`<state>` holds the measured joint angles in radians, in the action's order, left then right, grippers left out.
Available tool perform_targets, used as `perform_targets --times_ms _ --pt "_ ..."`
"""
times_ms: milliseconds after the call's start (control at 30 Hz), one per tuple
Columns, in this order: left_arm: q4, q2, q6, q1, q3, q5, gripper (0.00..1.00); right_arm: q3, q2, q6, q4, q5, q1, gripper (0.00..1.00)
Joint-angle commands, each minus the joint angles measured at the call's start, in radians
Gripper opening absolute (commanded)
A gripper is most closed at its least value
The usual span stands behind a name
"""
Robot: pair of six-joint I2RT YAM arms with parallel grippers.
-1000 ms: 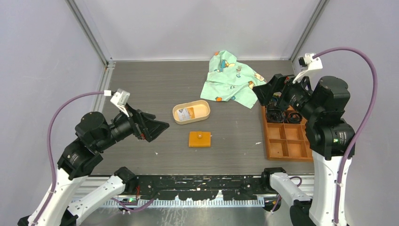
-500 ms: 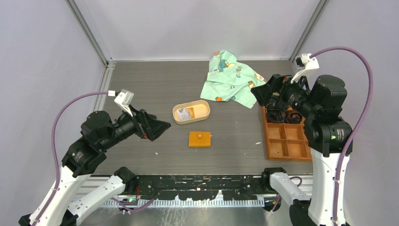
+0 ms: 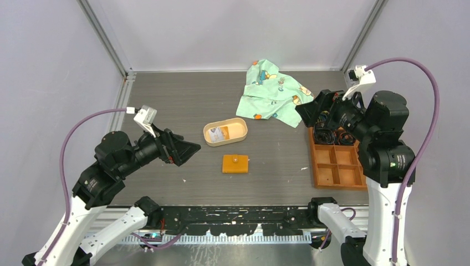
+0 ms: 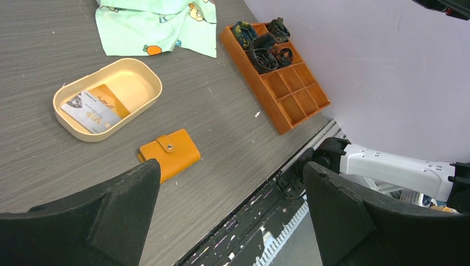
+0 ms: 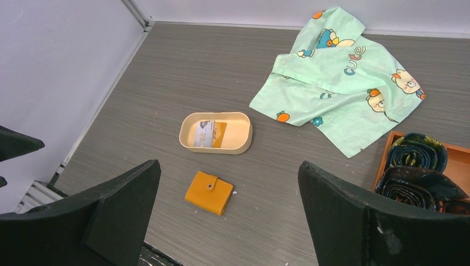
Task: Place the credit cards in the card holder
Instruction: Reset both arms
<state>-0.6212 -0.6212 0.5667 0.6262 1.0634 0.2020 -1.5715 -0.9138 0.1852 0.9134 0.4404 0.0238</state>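
The card holder (image 3: 235, 163) is a small orange wallet, snapped shut, lying flat on the table; it also shows in the left wrist view (image 4: 169, 154) and the right wrist view (image 5: 209, 192). The credit cards (image 3: 219, 133) lie in an oval tan tray (image 3: 246, 128), one whitish and one orange, with print, also seen from the left wrist (image 4: 91, 108) and the right wrist (image 5: 206, 133). My left gripper (image 3: 188, 152) is open and empty, raised to the left of the holder. My right gripper (image 3: 304, 111) is open and empty, raised above the table's right side.
A green printed cloth (image 3: 271, 94) lies crumpled at the back. An orange compartment box (image 3: 338, 160) with dark rolled items in its far cells stands at the right. The metal rail runs along the near edge.
My left arm has barely moved. My right gripper has barely moved. Nothing on the table has moved.
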Motion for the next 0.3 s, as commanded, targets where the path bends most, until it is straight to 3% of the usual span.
perform_targets --times_ms 0,267 --pt "0.033 0.012 -0.022 -0.005 0.007 -0.003 1.00 -0.004 0.001 -0.009 -0.038 0.018 -0.004 0.99" --pt "0.055 0.020 -0.031 -0.004 -0.019 0.003 1.00 0.015 -0.005 -0.013 -0.052 0.032 -0.010 0.99"
